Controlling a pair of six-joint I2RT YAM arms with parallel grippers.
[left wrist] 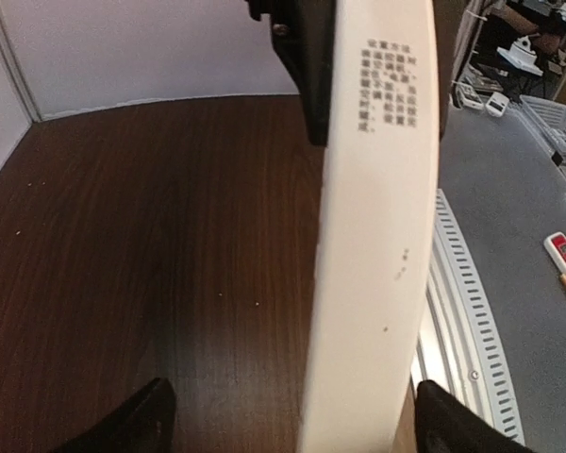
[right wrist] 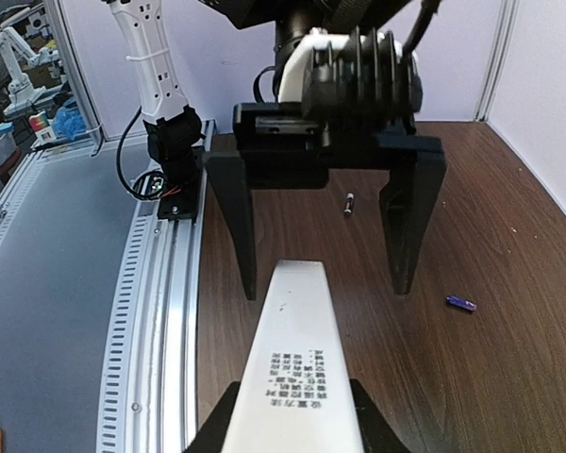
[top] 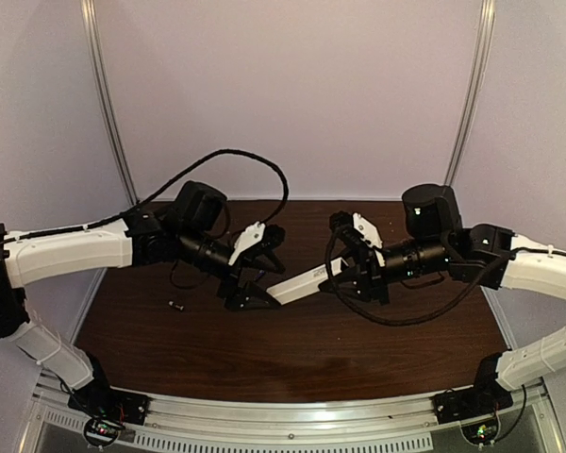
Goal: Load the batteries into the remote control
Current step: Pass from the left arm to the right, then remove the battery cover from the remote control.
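Note:
The remote control (top: 299, 282) is a long white bar held tilted above the table between the two arms. My right gripper (top: 347, 276) is shut on its right end; in the right wrist view the pads (right wrist: 217, 425) clamp the remote (right wrist: 297, 368) near its printed text. My left gripper (top: 250, 291) is open, with its fingers (right wrist: 238, 217) either side of the remote's free end and apart from it. In the left wrist view the remote (left wrist: 377, 245) runs between the wide-apart fingertips (left wrist: 156, 415). The dark battery (top: 176, 305) (right wrist: 349, 204) and the bluish-purple battery (right wrist: 460, 304) lie on the table.
The dark wooden table (top: 292, 349) has an aluminium rail (top: 283, 415) along its near edge and pale walls behind. Cables loop over both arms. The left arm's base (right wrist: 174, 156) stands on the rail.

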